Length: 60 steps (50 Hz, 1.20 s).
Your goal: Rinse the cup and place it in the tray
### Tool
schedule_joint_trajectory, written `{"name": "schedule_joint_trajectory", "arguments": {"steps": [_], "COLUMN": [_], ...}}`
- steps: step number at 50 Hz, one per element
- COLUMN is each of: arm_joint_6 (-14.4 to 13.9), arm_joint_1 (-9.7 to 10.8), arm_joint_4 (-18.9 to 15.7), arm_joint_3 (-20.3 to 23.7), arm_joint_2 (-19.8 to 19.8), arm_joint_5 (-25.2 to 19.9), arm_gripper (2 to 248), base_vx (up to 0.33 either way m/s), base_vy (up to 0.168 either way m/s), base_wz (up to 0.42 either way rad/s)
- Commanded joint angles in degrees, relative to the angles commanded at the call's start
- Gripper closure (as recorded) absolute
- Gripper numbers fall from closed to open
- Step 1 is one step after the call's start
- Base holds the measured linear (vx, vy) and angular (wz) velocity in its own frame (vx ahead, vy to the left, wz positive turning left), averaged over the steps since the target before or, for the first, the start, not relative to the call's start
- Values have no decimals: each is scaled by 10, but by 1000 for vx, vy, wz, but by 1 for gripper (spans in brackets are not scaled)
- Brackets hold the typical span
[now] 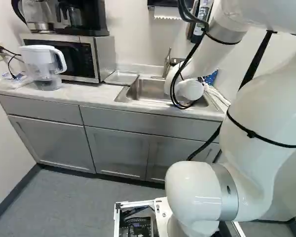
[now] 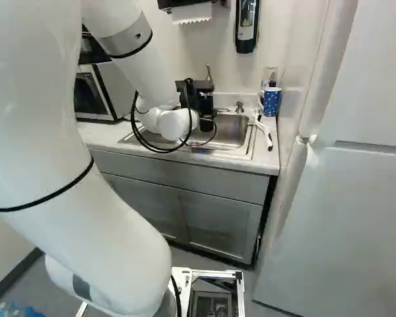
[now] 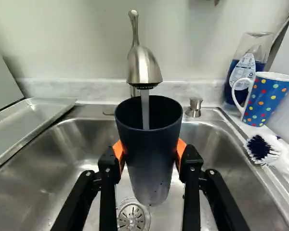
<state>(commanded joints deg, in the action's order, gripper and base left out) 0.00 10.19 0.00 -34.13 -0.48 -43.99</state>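
Note:
My gripper (image 2: 201, 99) hangs over the sink in the right base view, partly behind its cables. In the wrist view the gripper (image 3: 150, 150) is shut on a dark, tapered cup (image 3: 145, 168), an orange pad pressing each side. Upright, with its mouth up, the cup is under the faucet (image 3: 143, 67), and a stream of water (image 3: 145, 108) runs into it. The cup's inner bottom is hidden. Beyond the sink basin (image 3: 48, 187), on the microwave side, lies a shallow metal tray (image 3: 33, 120), also visible in the left base view (image 1: 121, 77).
A polka-dot mug (image 3: 267, 101), a soap bottle (image 3: 245, 62) and a brush (image 3: 262, 149) stand or lie beside the sink. Microwave (image 1: 71, 57) and water pitcher (image 1: 44, 64) are on the counter (image 1: 89, 94). A fridge (image 2: 343, 198) stands close at the right of the right base view.

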Motion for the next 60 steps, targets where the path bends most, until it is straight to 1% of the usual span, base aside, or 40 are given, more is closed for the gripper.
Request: {"name": "schedule_joint_trajectory", "arguments": {"steps": [60], "arm_joint_6": [0], "arm_joint_1": [0], "arm_joint_4": [0], "arm_joint_3": [0], "arm_joint_2": [0], "arm_joint_5": [0], "arm_gripper": [127], "base_vx": [0], "base_vy": [0], "base_wz": [0]}}
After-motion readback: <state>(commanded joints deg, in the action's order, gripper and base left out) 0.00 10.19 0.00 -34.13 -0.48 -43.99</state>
